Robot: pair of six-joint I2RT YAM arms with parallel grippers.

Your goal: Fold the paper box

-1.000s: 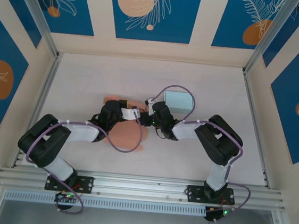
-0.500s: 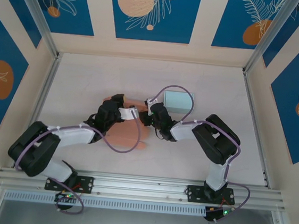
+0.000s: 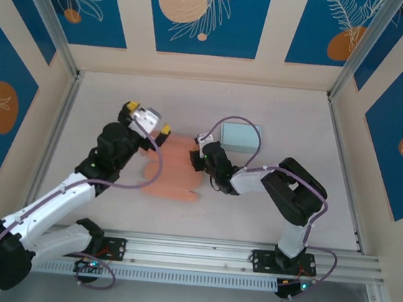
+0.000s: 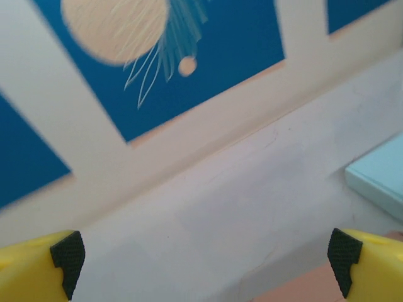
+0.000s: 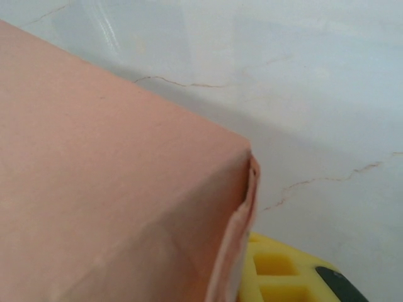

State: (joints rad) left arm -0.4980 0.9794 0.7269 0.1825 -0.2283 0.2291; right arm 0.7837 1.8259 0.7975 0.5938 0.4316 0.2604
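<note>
Right gripper (image 3: 196, 158) seems to pinch paper box (image 3: 173, 177), one finger hidden.

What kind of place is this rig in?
Probably a lab test cell: aluminium frame rails bordering the table, printed blue wall panels closing it in.
</note>
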